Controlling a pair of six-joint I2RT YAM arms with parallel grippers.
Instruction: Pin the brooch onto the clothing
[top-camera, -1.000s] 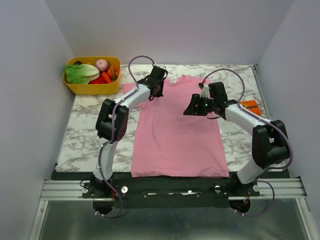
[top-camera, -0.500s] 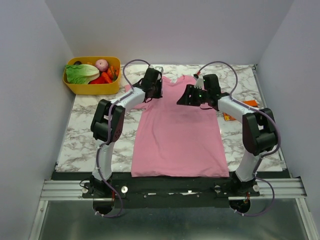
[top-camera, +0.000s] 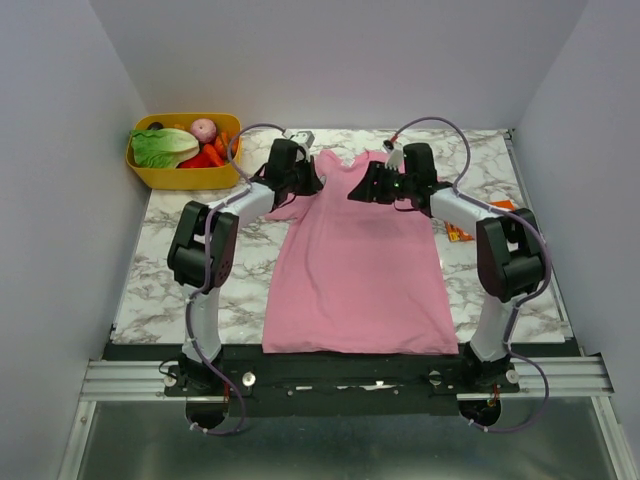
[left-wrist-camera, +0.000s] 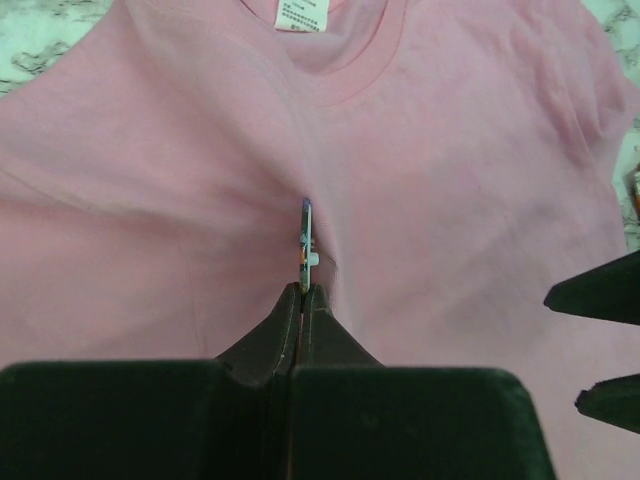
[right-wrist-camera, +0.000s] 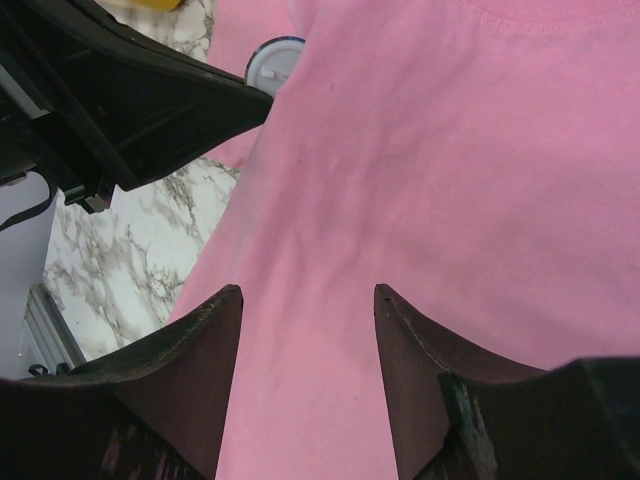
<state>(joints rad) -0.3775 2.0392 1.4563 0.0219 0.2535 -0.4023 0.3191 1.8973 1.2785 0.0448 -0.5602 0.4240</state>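
The clothing, a pink T-shirt (top-camera: 350, 270), lies flat on the marble table, neck at the far end. My left gripper (left-wrist-camera: 302, 290) is shut on the brooch (left-wrist-camera: 306, 238), which stands edge-on just above the shirt's chest (left-wrist-camera: 450, 150), below the collar. In the right wrist view the brooch (right-wrist-camera: 272, 62) shows as a small pale disc at the tip of the left gripper (right-wrist-camera: 140, 100). My right gripper (right-wrist-camera: 305, 300) hangs open over the shirt (right-wrist-camera: 450, 150) with nothing between its fingers. From above, the left gripper (top-camera: 305, 183) and the right gripper (top-camera: 360, 190) face each other near the collar.
A yellow tub (top-camera: 150, 172) of vegetables stands at the far left. An orange packet (top-camera: 500, 212) lies on the table (top-camera: 170, 270) right of the shirt. A white label (left-wrist-camera: 302, 14) sits inside the collar. The right gripper's fingertips (left-wrist-camera: 600, 290) show at the left wrist view's right edge.
The right arm has reached farther up the shirt towards the collar and closer to the left gripper. The right gripper's jaws have opened a little wider. The left gripper stays shut.
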